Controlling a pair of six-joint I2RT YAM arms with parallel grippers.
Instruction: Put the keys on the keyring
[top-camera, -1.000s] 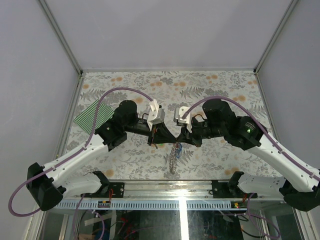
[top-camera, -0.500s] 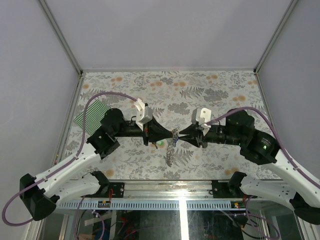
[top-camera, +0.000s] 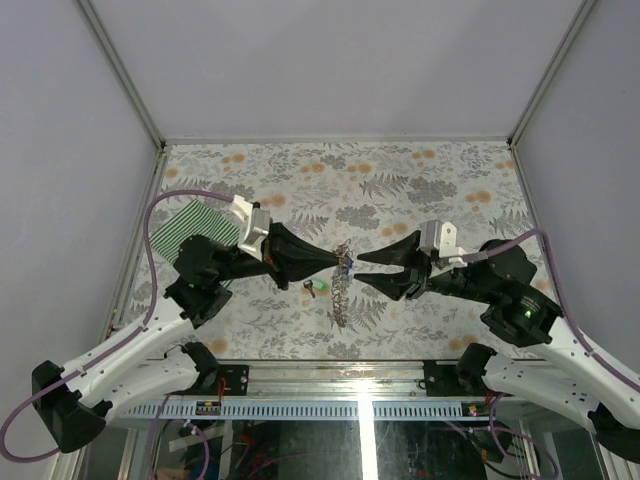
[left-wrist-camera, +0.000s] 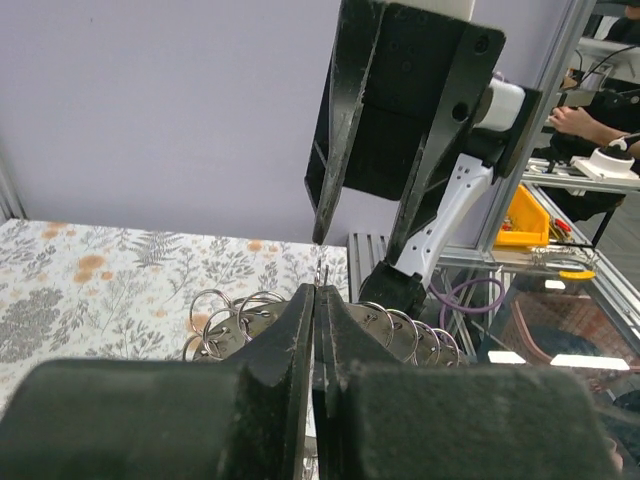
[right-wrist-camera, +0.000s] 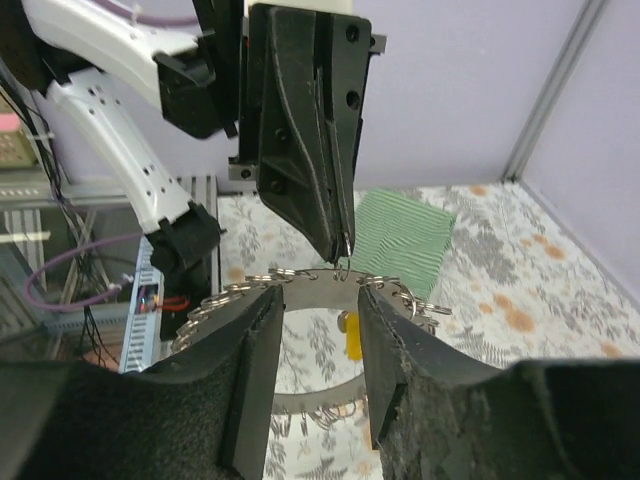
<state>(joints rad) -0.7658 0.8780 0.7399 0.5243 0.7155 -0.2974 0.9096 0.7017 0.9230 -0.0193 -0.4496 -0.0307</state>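
The keyring (top-camera: 343, 290) is a grey metal band carrying many small rings, and it hangs over the table's middle. My left gripper (top-camera: 336, 262) is shut on one small ring at its top, seen pinched at the tips in the left wrist view (left-wrist-camera: 319, 288). My right gripper (top-camera: 359, 269) faces it from the right, open, with the keyring (right-wrist-camera: 310, 272) just beyond its fingertips and touching neither. A yellow key (right-wrist-camera: 353, 336) hangs on the band. A small loose key (top-camera: 310, 288) lies on the table just left of the hanging keyring.
A green-and-white striped cloth (top-camera: 195, 228) lies at the table's left edge, partly under the left arm. The table has a floral cover (top-camera: 400, 180). Metal frame posts (top-camera: 150, 120) stand at the back corners.
The right gripper has opened and let go of the keyring. Both arms have risen and now lie level, tip to tip; the left still holds the keyring.
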